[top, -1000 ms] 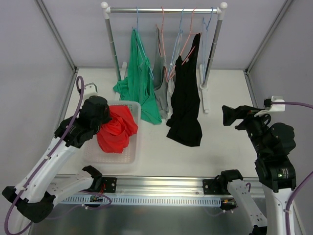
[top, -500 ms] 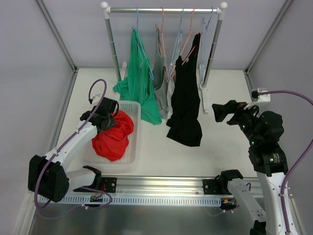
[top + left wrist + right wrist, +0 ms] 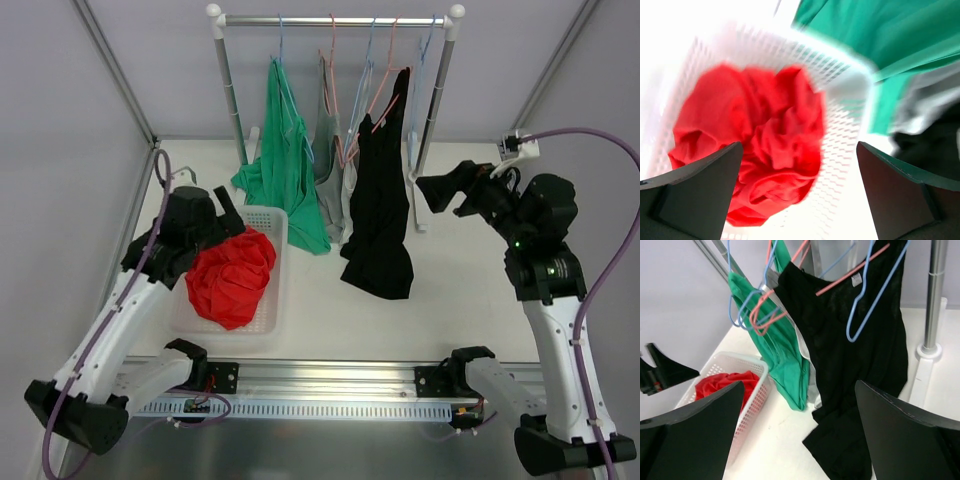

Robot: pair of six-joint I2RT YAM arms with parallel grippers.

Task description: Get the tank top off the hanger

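Since last frame my left claw (image 3: 799,146) has sprung open, released, and now hovers over white mesh basket (image 3: 277,230) holding crumpled red top (image 3: 232,280). Right arm swung up and forward. Right claw (image 3: 799,382) spread wide, empty, facing limp black tank top (image 3: 382,210) draped on thin pink hanger (image 3: 850,277) on metal rail (image 3: 330,19).
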